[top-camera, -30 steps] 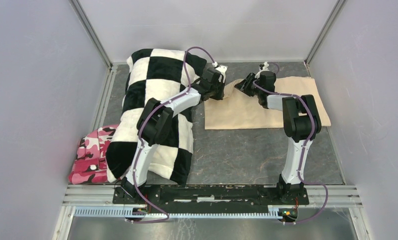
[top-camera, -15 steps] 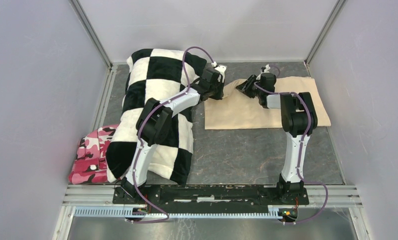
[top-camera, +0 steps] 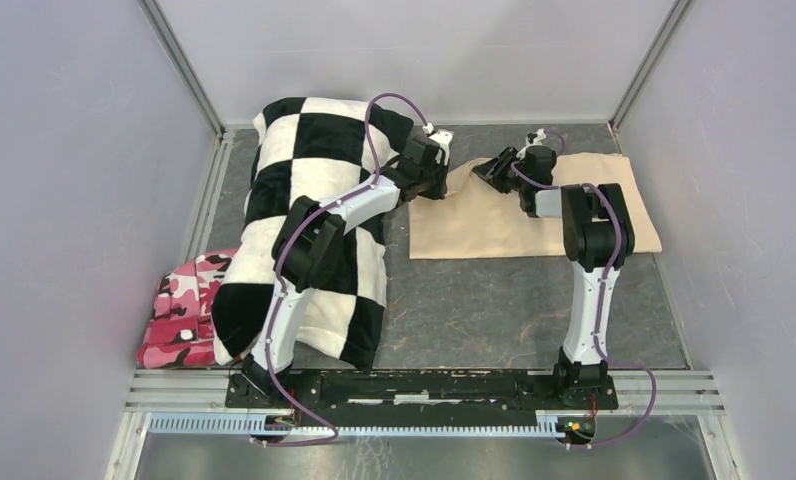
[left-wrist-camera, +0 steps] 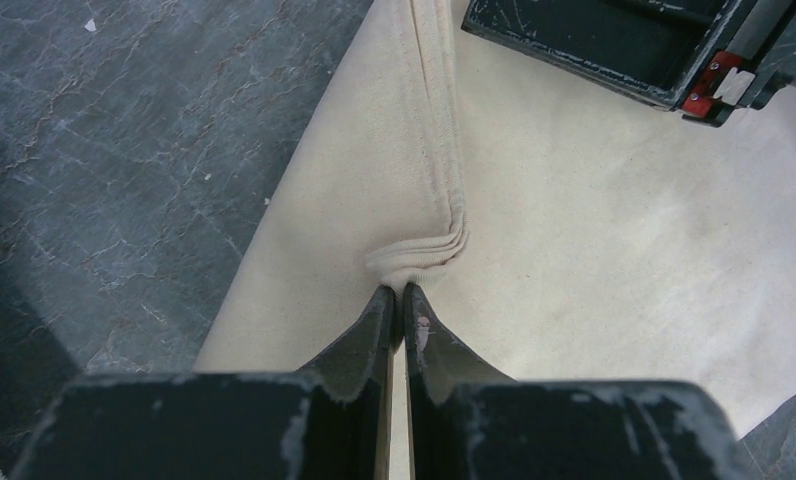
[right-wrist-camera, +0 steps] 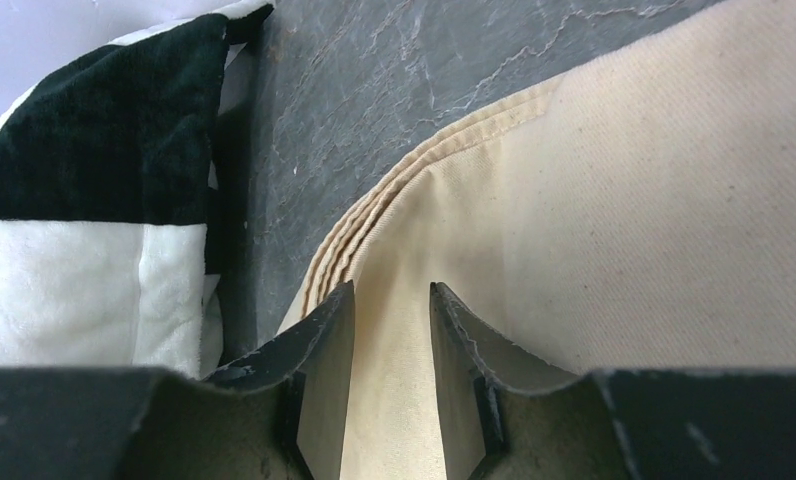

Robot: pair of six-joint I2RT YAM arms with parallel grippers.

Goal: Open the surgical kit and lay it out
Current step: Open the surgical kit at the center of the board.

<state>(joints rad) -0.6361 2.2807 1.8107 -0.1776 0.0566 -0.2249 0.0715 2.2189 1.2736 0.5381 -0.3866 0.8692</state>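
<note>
Pinching hem fold of cloth wrap (left-wrist-camera: 574,230), left gripper (left-wrist-camera: 404,292) clamped tight, likely anchoring it just right of checkered pillow (top-camera: 309,190). Right gripper (right-wrist-camera: 392,292) jaws apart, straddling layered edge nearby, probably lining up to peel flap.

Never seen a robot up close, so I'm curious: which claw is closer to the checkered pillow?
Left. The left claw pinches the beige cloth right beside the pillow; the right claw is over the cloth, farther to the right.

We look down from behind; wrist views sit close behind left gripper (left-wrist-camera: 404,293) and right gripper (right-wrist-camera: 392,292), sharing the wrap (left-wrist-camera: 584,230) ahead.
</note>
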